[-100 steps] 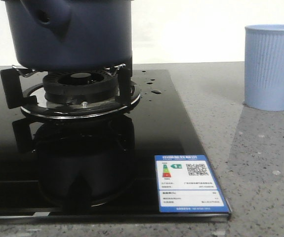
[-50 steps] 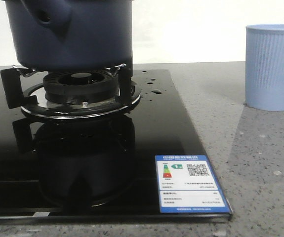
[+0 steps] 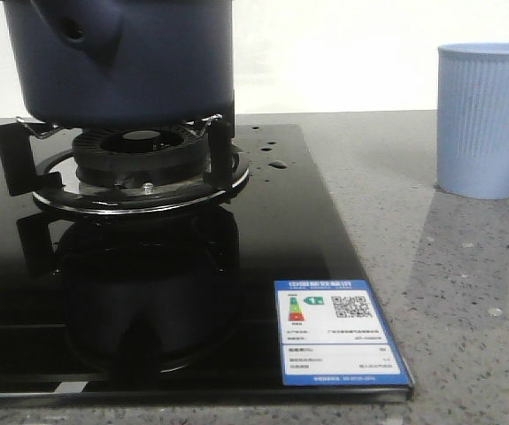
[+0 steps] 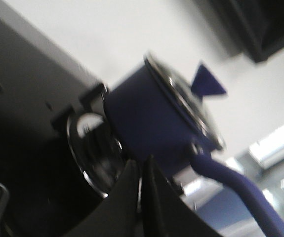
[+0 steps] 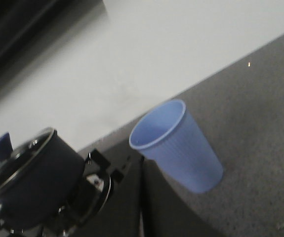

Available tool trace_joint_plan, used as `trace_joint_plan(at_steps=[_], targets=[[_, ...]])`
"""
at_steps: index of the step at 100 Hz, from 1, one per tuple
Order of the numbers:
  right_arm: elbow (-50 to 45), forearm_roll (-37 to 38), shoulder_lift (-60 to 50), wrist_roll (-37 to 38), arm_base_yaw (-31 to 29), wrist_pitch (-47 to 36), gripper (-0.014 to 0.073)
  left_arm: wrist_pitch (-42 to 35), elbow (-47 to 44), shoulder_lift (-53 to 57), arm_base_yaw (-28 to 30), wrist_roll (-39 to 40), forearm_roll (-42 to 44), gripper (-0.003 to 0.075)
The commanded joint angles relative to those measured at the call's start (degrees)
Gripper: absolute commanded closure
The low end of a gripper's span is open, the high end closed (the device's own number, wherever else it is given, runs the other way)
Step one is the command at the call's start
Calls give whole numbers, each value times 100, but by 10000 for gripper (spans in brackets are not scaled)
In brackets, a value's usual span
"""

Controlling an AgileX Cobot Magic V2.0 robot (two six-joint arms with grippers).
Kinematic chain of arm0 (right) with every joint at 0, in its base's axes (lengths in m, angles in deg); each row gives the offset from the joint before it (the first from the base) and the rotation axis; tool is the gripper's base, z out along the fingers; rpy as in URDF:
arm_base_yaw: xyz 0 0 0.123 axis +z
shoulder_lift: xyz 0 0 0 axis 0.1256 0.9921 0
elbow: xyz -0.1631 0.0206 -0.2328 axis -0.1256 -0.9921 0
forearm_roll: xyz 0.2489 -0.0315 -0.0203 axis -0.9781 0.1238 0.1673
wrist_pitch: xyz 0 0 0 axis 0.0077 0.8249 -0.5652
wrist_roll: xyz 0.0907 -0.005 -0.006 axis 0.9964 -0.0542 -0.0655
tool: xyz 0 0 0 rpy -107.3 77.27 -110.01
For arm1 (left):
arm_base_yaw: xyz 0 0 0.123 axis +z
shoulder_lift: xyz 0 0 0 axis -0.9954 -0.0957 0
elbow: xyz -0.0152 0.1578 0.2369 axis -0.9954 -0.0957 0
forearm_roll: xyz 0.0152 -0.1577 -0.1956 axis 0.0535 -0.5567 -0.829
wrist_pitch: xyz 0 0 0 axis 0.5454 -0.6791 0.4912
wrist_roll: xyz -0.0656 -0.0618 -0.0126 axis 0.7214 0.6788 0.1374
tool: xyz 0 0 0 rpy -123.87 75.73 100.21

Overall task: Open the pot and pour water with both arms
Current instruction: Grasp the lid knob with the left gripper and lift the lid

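Note:
The dark navy pot stands on the gas burner, its stubby side tube facing me. In the left wrist view the pot carries a glass lid with a blue knob and a long blue handle. My left gripper is shut and empty, away from the pot's wall. My right gripper is shut and empty, apart from the pot. Water droplets lie on the hob. Neither gripper shows in the front view.
A light-blue ribbed cup stands upright on the grey counter at the right; it also shows in the right wrist view. The black glass hob bears a blue-and-white label at its front right corner.
In the front view the pot, burner and hob have shifted slightly to the left. The cup has not moved.

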Motion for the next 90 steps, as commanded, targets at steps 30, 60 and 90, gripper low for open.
trace_joint_plan(at_steps=[30,60,90], targets=[[1773,-1855,1899,-1709,0,2297,659,3533,2836,-3052,13,-3191,-922,739],[2299,-2533,1913,-5483,0,1484,659,3567,4255,-3910,13,-5637,-1237,738],[2421,-2533,1913,-5839,0,996,141,3135,4487,-4632,13,-7198,-1423,132]])
